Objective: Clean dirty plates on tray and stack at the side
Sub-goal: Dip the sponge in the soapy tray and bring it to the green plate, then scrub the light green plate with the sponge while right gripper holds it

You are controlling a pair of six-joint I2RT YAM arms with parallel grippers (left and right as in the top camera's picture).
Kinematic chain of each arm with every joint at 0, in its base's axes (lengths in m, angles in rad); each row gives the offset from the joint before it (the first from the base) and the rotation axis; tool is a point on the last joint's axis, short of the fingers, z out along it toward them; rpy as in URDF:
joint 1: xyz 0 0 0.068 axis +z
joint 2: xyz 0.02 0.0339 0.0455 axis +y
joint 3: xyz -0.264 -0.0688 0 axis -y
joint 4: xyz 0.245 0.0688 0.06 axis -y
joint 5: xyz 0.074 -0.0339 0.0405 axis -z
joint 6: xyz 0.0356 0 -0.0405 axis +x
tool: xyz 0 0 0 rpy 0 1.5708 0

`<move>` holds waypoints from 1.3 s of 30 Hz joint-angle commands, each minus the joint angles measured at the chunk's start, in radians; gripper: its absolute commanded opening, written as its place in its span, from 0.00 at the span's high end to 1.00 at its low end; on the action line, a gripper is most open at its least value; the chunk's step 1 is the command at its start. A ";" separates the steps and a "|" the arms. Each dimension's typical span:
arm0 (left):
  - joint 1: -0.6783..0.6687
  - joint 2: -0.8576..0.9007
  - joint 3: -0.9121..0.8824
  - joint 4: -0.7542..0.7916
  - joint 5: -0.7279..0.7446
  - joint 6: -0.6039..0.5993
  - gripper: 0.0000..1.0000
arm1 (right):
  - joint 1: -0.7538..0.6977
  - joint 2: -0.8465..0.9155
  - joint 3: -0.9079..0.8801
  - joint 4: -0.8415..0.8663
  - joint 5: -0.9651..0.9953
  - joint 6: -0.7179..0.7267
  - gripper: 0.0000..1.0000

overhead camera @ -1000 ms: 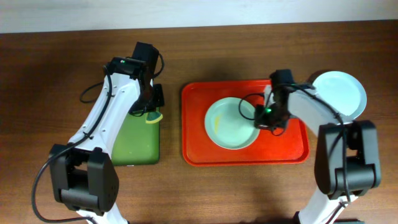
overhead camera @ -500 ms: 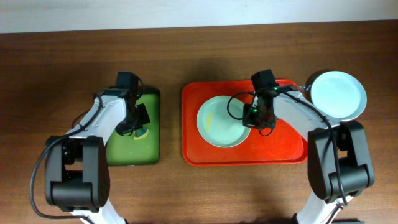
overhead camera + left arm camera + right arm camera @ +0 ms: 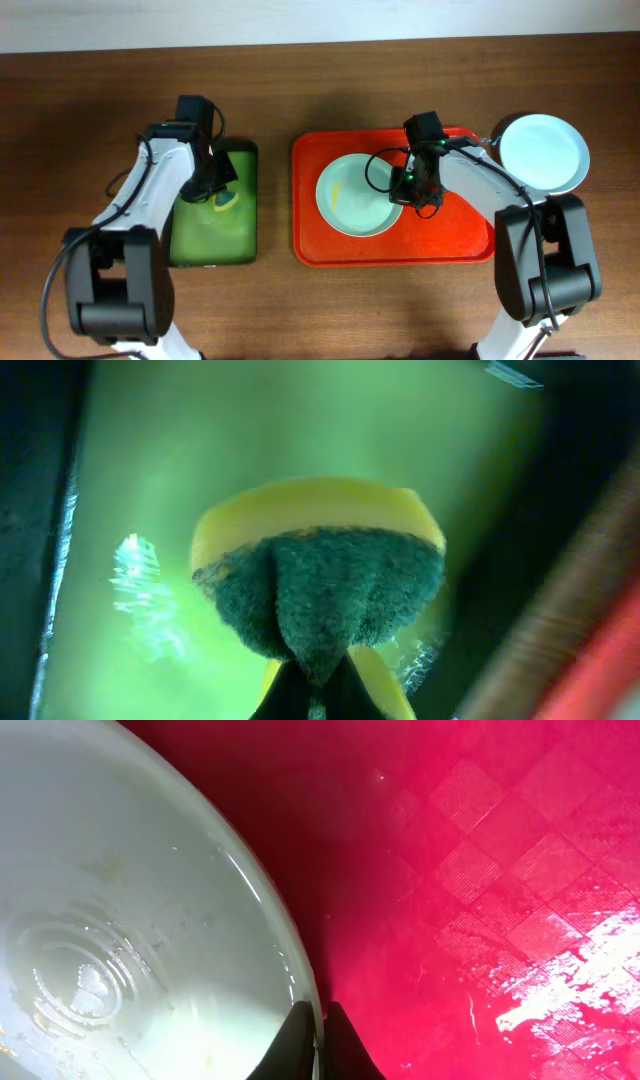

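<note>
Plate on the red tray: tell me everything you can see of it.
The round shallow pale blue-white plate is glossy; its material is unclear. A faint yellow smear marks its left half, and concentric rings show on its inner surface in the right wrist view. It lies flat on the large red plastic tray, left of the tray's middle. The right gripper pinches its right rim, one finger on each side.

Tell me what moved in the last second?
The right gripper, pinching the plate by its rim, dragged it leftward across the red tray. The left gripper carried its sponge from the edge of the green tray inward. Both trays and the side plate stayed put.
</note>
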 commanded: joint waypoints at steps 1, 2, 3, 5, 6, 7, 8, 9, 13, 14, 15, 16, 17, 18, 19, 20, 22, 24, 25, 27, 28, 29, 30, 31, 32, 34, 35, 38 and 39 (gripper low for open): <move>0.003 -0.050 0.024 0.002 0.216 0.124 1.00 | 0.011 0.019 -0.021 0.021 -0.030 -0.105 0.96; -0.006 -0.050 0.024 0.003 0.281 0.161 1.00 | 0.011 0.019 -0.021 0.024 -0.036 -0.116 0.96; -0.039 -0.050 0.024 0.006 0.358 0.208 1.00 | 0.011 0.019 -0.021 0.023 -0.043 -0.158 0.96; -0.106 -0.050 0.024 0.010 0.359 0.213 1.00 | 0.011 0.019 -0.021 0.023 -0.101 -0.247 0.96; -0.140 -0.050 0.024 0.021 0.356 0.212 1.00 | 0.011 0.019 -0.021 0.023 -0.119 -0.265 0.96; -0.167 -0.050 0.024 0.034 0.356 0.212 1.00 | 0.011 0.019 -0.021 0.023 -0.119 -0.265 0.96; -0.192 -0.050 0.024 0.045 0.356 0.212 1.00 | 0.011 0.019 -0.021 0.023 -0.119 -0.265 0.96; -0.220 -0.050 0.024 0.058 0.356 0.203 1.00 | 0.011 0.019 -0.021 0.019 -0.131 -0.275 0.96; -0.305 -0.034 0.024 0.122 0.356 0.124 1.00 | 0.011 0.019 -0.021 0.013 -0.212 -0.354 0.96; -0.322 -0.026 0.024 0.138 0.356 0.104 1.00 | 0.011 0.019 -0.021 0.014 -0.212 -0.353 0.96; -0.340 -0.018 0.024 0.159 0.356 0.085 1.00 | 0.011 0.019 -0.021 0.016 -0.212 -0.346 0.96; -0.372 0.003 0.024 0.187 0.316 0.019 1.00 | 0.011 0.019 -0.021 0.016 -0.212 -0.346 0.96; -0.398 0.028 0.024 0.197 0.273 -0.041 1.00 | 0.011 0.019 -0.021 0.021 -0.209 -0.316 0.96; -0.413 0.044 0.024 0.212 0.278 -0.044 1.00 | 0.011 0.019 -0.021 0.026 -0.208 -0.300 0.96; -0.430 0.059 0.024 0.224 0.277 -0.056 1.00 | 0.011 0.019 -0.021 0.032 -0.208 -0.294 0.96; -0.457 0.083 0.024 0.243 0.277 -0.056 1.00 | 0.011 0.019 -0.021 0.038 -0.208 -0.294 0.96; -0.486 0.120 0.024 0.260 0.271 -0.063 1.00 | 0.011 0.019 -0.021 0.037 -0.208 -0.294 0.96; -0.500 0.163 0.024 0.256 0.205 -0.081 1.00 | 0.011 0.019 -0.021 0.029 -0.187 -0.294 0.96; -0.498 0.173 0.024 0.250 0.178 -0.081 1.00 | 0.011 0.019 -0.021 0.023 -0.176 -0.294 0.96; -0.495 0.182 0.024 0.212 0.020 -0.081 1.00 | 0.011 0.019 -0.021 0.023 -0.174 -0.294 0.96; -0.495 0.182 0.024 0.178 -0.113 -0.081 1.00 | 0.011 0.019 -0.021 0.023 -0.174 -0.294 0.96; -0.495 0.182 0.024 0.147 -0.228 -0.081 1.00 | 0.011 0.019 -0.021 0.023 -0.174 -0.294 0.96; -0.495 0.182 0.024 0.128 -0.304 -0.081 1.00 | 0.011 0.019 -0.021 0.023 -0.174 -0.294 0.96; -0.495 0.180 0.025 0.121 -0.354 -0.081 1.00 | 0.011 0.019 -0.021 0.023 -0.174 -0.294 0.96; -0.495 0.170 0.033 0.118 -0.360 -0.081 1.00 | 0.011 0.019 -0.021 0.023 -0.174 -0.294 0.96; -0.495 0.135 0.076 0.103 -0.238 -0.080 1.00 | 0.011 0.019 -0.021 0.023 -0.174 -0.294 0.96; -0.495 0.109 0.101 0.108 -0.080 -0.081 1.00 | 0.011 0.019 -0.021 0.023 -0.174 -0.294 0.96; -0.511 0.121 0.098 0.159 0.243 -0.081 1.00 | 0.011 0.019 -0.021 0.023 -0.174 -0.293 0.96; -0.525 0.132 0.090 0.155 0.242 -0.081 1.00 | 0.011 0.019 -0.021 0.023 -0.174 -0.293 0.96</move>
